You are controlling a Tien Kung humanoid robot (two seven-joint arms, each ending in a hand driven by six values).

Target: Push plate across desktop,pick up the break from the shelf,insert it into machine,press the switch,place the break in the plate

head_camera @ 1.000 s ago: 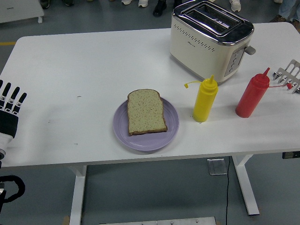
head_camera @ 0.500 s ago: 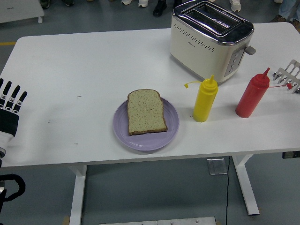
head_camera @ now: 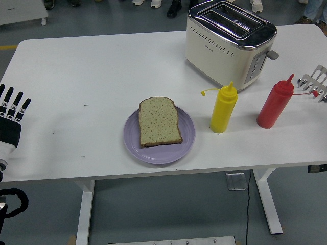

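Head view: we judge the task nearly complete, bread [head_camera: 160, 121] lying on the plate [head_camera: 134, 147] (toaster [head_camera: 230, 43] slots empty); left hand [head_camera: 11, 120] fingers [head_camera: 20, 107] released at the desk [head_camera: 76, 76] edge.

Bread slice [head_camera: 160, 121] flat on purple plate [head_camera: 134, 145], left hand [head_camera: 10, 120] open at table's [head_camera: 76, 76] left edge

Bread [head_camera: 160, 121] on plate [head_camera: 134, 144], bottles [head_camera: 223, 108] right, toaster [head_camera: 228, 43] behind them.

Bright even overhead light, sharp, soft shadows.
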